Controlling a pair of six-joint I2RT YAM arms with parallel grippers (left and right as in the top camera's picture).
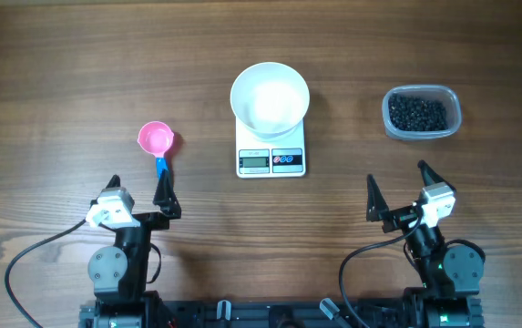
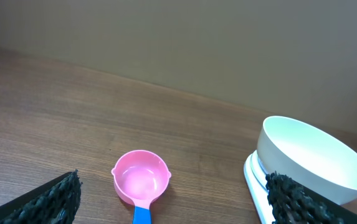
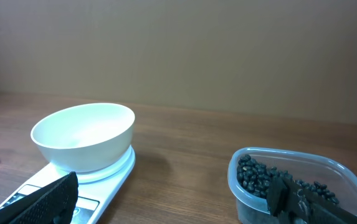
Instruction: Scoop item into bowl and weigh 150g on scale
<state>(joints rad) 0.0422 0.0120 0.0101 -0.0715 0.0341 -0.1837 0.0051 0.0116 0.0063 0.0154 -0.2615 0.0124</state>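
Observation:
A white bowl [image 1: 270, 98] stands empty on the small white scale [image 1: 271, 161] at the table's middle; both also show in the right wrist view, bowl [image 3: 83, 135] on scale [image 3: 106, 180]. Shiny black beans [image 1: 416, 112] fill a clear plastic tub [image 1: 449, 102] at the right, tub [image 3: 293, 163] close ahead of the right wrist. A pink scoop [image 1: 156, 139] with a blue handle lies at the left, scoop [image 2: 141, 177] between the left fingers' line of sight. My left gripper [image 1: 139, 188] is open near the front edge, just in front of the scoop's handle. My right gripper [image 1: 397, 179] is open and holds nothing.
The wooden table [image 1: 60, 73] runs wide on every side. The bowl [image 2: 315, 158] and the scale edge sit at the right of the left wrist view. A plain wall stands behind the table.

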